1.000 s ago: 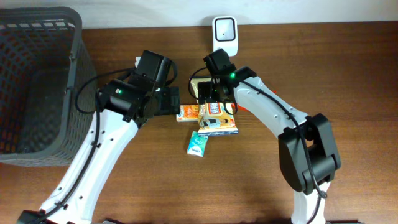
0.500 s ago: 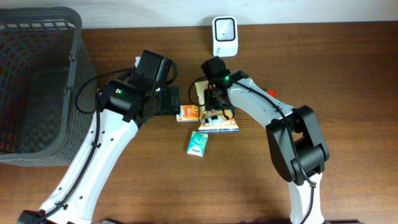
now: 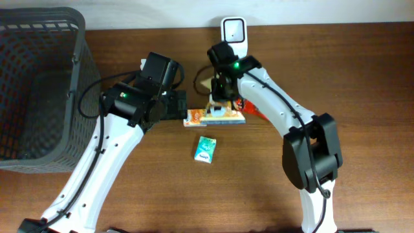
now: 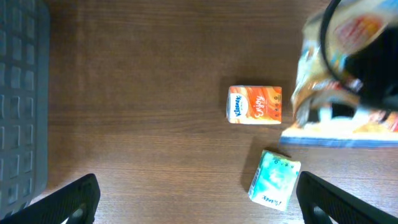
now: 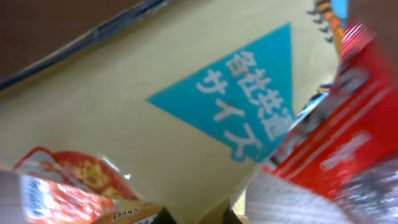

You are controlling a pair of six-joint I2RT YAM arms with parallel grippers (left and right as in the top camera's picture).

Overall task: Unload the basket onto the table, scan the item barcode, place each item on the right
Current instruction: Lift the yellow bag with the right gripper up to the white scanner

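Table [image 3: 362, 162]: brown wood with a smooth top. It carries all the things.
Basket [image 3: 32, 97]: grey plastic with a grid of little holes. It sits at the left end, just as it did a second ago.
Right arm [image 3: 278, 110]: white and bent. It has swung closer to the back of the table.
Left gripper [image 4: 198, 186]: its two dark fingers are spread wide with nothing between them. It has not moved.
Right gripper [image 3: 221, 90]: black. A second ago it was wide apart; now it is clenched on the middle of the flat pack.
Flat pack [image 3: 225, 116]: thin and shiny, orange print on top, a blue near edge. It lay flat before. Now its middle is pinched up under the right gripper, and it sits nearer the scanner.
Scanner [image 3: 233, 31]: a white rounded box with a dark window, just behind the right gripper.
Red packet [image 3: 249, 107]: crinkly and shiny, beside the flat pack.
Orange tissue pack [image 4: 255, 104]: small and soft, just left of the flat pack.
Green tissue pack [image 3: 205, 149]: small. The flat pack nearly touched it before; now they are apart.
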